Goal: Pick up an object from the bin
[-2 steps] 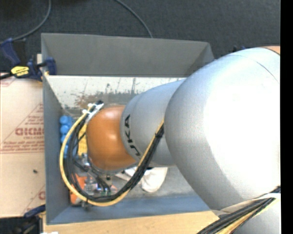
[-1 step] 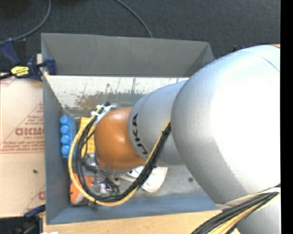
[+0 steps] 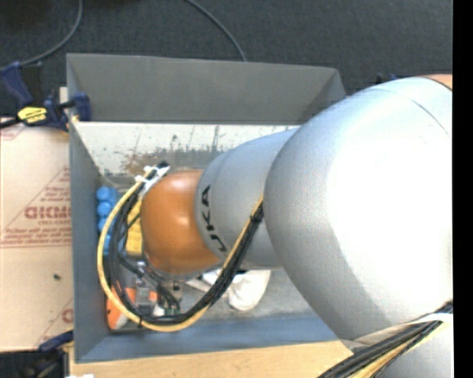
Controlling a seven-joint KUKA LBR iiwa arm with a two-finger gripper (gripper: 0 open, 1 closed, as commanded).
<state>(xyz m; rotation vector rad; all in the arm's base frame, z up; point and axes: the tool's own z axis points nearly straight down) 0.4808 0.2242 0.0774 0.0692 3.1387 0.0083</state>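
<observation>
The grey arm [image 3: 355, 211] lies nearest the camera and covers everything right of the orange cover [image 3: 169, 223], so the bin's right wall and most of its floor are hidden. The cover sits low inside the bin [image 3: 205, 93], with yellow and black cables [image 3: 110, 227] looping round its left side and under it. Just below and left of the cover, dark parts of the gripper [image 3: 142, 282] show among the cables, down near the floor; whether it is wide, narrow or holding anything I cannot tell. Room is tight here: only a thin gap lies between the cables and the wall left of the cover, and the near wall runs close beneath them. A blue knobbly thing [image 3: 104, 203] lies left of the cover against that wall. A small orange thing [image 3: 110, 315] lies below and left of the cover, in the corner, partly behind the cables and nearest the gripper. A white thing [image 3: 248, 290] shows below and right of the cover, cut off by the arm. Beyond the cover, a strip of bare scuffed floor reaches the far wall.
</observation>
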